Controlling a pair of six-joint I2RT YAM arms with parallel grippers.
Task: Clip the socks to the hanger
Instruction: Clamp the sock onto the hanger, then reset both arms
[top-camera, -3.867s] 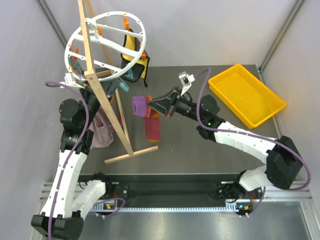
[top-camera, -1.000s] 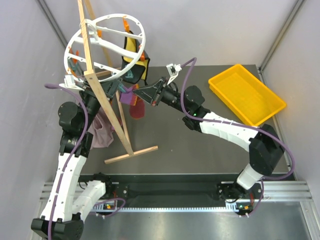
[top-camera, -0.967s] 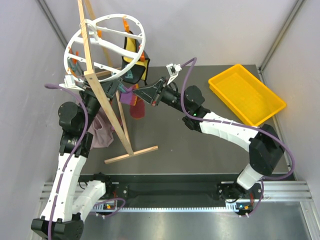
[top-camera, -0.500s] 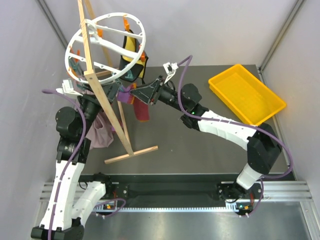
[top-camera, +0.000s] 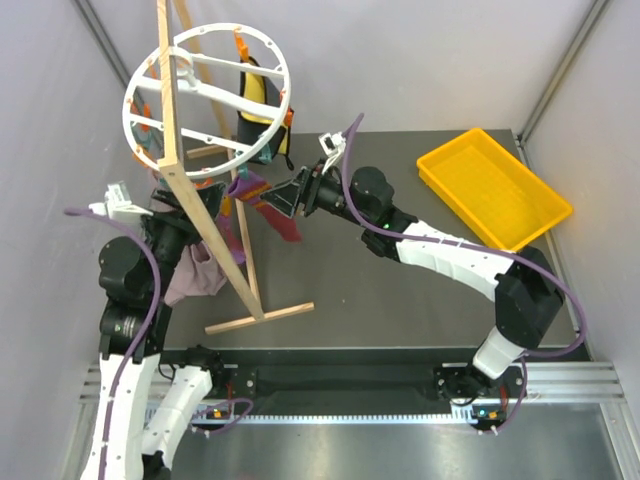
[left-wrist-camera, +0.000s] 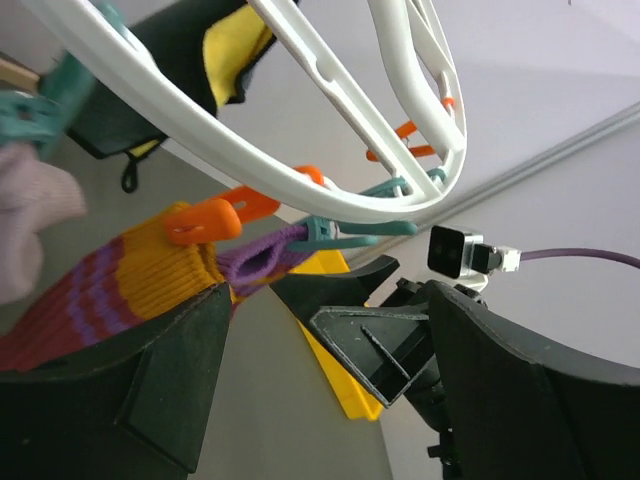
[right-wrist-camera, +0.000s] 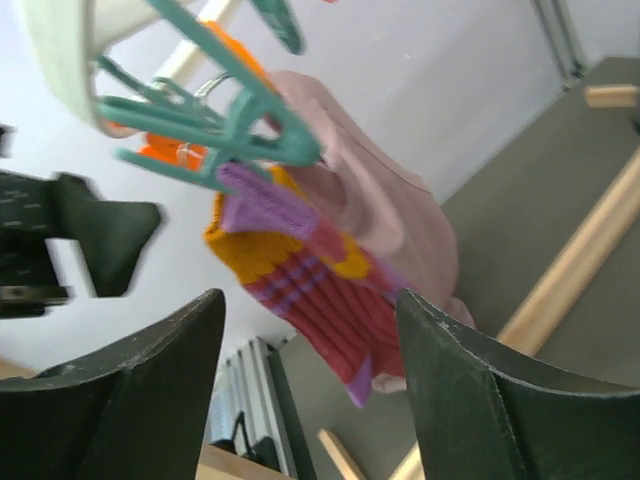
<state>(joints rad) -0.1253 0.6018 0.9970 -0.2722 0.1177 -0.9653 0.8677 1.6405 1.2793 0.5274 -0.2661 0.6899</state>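
One sock (right-wrist-camera: 300, 270) hangs pinched in teal clip (right-wrist-camera: 230, 140) on hanger (right-wrist-camera: 60, 40); left claw (left-wrist-camera: 330, 300), right claw (right-wrist-camera: 310, 300) both spread, empty. Second sock: I can't confirm it clipped.

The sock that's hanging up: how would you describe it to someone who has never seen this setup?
Look for the big white wheel-shaped hanger; one teal clip under its rim pinches the purple cuff of a small sock. Unlike the plain pale pink cloth hanging just behind it, this sock is banded in orange, maroon and purple.
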